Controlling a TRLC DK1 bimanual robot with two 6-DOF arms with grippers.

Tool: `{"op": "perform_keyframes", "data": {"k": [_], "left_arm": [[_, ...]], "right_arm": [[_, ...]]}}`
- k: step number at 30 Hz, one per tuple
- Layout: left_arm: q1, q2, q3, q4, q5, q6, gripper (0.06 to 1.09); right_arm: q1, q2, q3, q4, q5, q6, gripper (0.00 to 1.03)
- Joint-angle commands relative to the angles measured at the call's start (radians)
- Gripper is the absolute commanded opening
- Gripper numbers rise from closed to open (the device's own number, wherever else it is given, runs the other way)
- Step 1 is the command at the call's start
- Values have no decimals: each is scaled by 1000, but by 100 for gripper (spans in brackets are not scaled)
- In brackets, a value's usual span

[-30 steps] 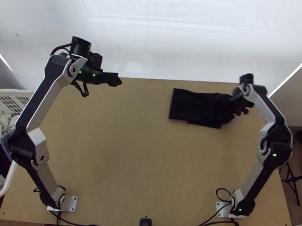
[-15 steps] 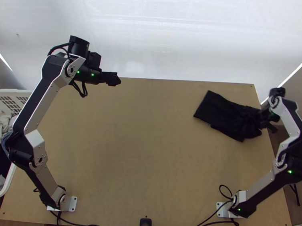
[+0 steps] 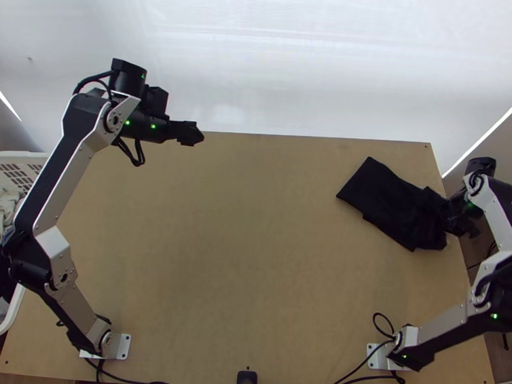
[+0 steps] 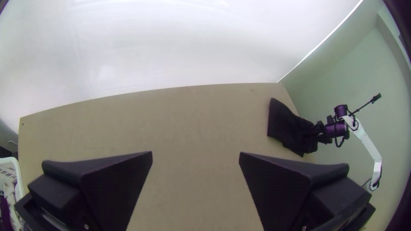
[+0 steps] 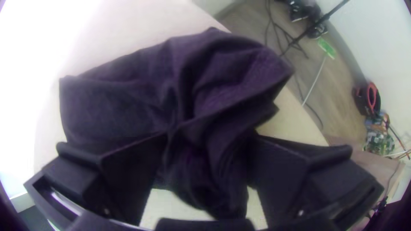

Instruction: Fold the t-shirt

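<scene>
At the upper left in the top view, my left gripper (image 3: 198, 135) stays well away from the shirt; its fingers stand wide apart in the left wrist view, where the left gripper (image 4: 196, 155) holds nothing. The black t-shirt (image 3: 391, 201) lies folded into a slanted strip near the table's far right corner, bunched at its right end. Over that end, at the table's right edge, is my right gripper (image 3: 466, 227). In the right wrist view bunched cloth of the t-shirt (image 5: 128, 107) lies between the spread fingers of the right gripper (image 5: 210, 139).
A white basket (image 3: 19, 303) of clothes stands off the table's left side. Bare tabletop (image 3: 240, 239) spreads between the arms. Beyond the right edge, the right wrist view shows floor (image 5: 308, 77) with cables and a stand.
The t-shirt has slid rightward and turned aslant along with my right gripper, which moved to the table's right edge. My left arm has shifted slightly left.
</scene>
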Motion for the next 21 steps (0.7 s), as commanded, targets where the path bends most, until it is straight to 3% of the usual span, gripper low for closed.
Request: {"op": "perform_keyframes", "data": {"k": [1,5,8,9,10,14,17,21], "left_arm": [[4,-25,-12,-6,1,1,104],[4,-47,-35,-6,1,-2,104],[2,-62,-52,-6,1,0,104],[2,-63,-59,-6,1,0,104],[2,-63,-61,-6,1,-2,104],[-3,-63,-61,-4,0,-2,104],[-7,-63,-61,-3,0,-5,104],[-6,-63,-61,-4,0,-6,104]], "right_arm": [[37,-144,-14,7,167,-76,100],[75,-266,-11,67,348,-184,100],[137,-351,-25,130,353,-251,99],[192,-384,-77,233,281,-302,99],[204,-380,-89,237,199,-308,99],[212,-220,-89,164,35,-242,100],[209,-104,-75,138,-32,-225,99],[209,5,-31,150,-51,-224,99]]}}
